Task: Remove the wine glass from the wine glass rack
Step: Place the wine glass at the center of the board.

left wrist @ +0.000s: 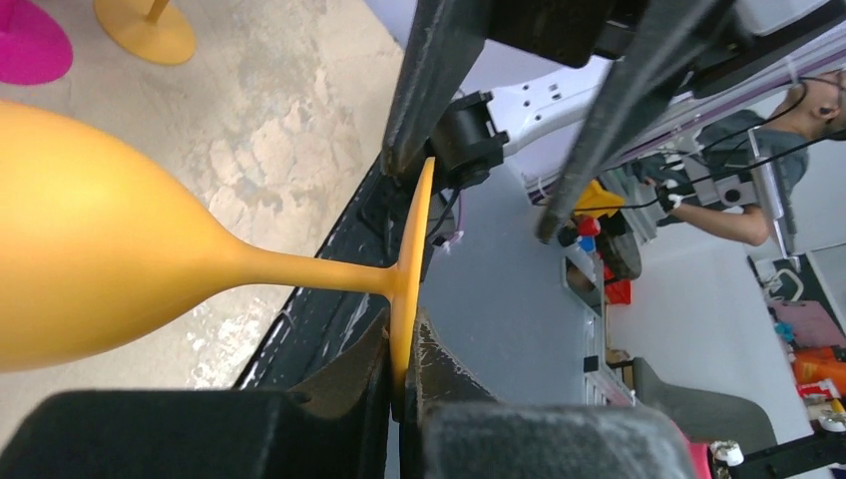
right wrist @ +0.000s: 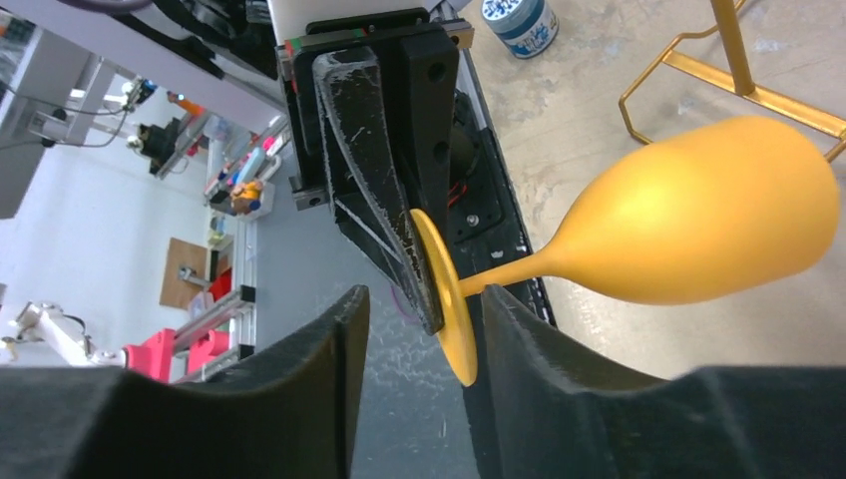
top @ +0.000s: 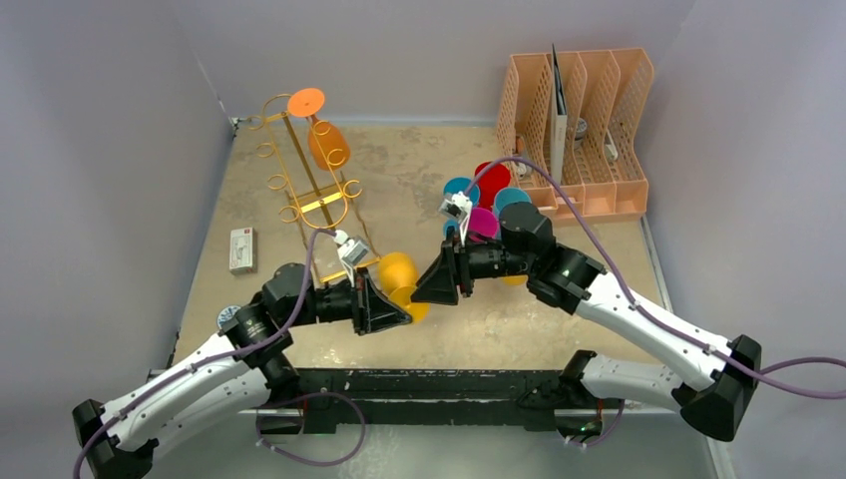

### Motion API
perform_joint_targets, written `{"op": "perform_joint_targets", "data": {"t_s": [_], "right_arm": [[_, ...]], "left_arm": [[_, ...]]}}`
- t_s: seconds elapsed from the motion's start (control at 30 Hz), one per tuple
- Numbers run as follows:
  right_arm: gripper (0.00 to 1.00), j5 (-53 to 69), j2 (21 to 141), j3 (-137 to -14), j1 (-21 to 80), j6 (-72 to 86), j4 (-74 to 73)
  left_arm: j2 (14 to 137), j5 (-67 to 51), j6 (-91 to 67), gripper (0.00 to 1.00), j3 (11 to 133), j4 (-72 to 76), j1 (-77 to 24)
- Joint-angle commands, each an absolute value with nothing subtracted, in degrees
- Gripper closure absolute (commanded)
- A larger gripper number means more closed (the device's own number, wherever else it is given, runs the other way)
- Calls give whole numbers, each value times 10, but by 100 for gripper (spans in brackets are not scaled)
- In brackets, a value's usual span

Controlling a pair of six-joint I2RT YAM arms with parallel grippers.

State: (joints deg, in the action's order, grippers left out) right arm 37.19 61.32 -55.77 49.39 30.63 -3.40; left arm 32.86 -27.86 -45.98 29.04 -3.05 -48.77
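Observation:
The gold wire wine glass rack (top: 311, 190) stands at the back left, with an orange wine glass (top: 327, 144) hanging on it upside down. A yellow wine glass (top: 396, 273) is held sideways above the table's front middle, off the rack. My left gripper (left wrist: 404, 391) is shut on the rim of its foot disc (left wrist: 414, 249); the bowl (left wrist: 90, 249) points away to the back. My right gripper (right wrist: 424, 311) is open, one finger on each side of that foot (right wrist: 447, 309), with the left gripper's finger behind it. In the top view the two grippers meet tip to tip (top: 417, 299).
A peach lattice file organiser (top: 584, 120) stands at the back right. Several coloured glasses (top: 489, 200) stand in front of it. A white box (top: 240, 249) lies at the left. A small blue-and-white tin (right wrist: 519, 22) sits near the rack's base (right wrist: 738, 90).

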Motion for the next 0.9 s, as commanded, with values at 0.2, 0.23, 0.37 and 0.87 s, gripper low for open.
{"op": "perform_joint_targets", "data": {"t_s": [0.2, 0.23, 0.37, 0.87], "right_arm": [[42, 243, 558, -614, 494, 220, -158], [42, 221, 554, -617, 494, 213, -171], [40, 146, 534, -612, 494, 211, -189], [18, 198, 619, -741, 431, 236, -299]], "left_arm": [[323, -296, -343, 100, 353, -139, -489], [317, -298, -331, 100, 354, -144, -489], [310, -320, -281, 100, 363, -161, -489], [266, -440, 49, 100, 359, -195, -489]]}}
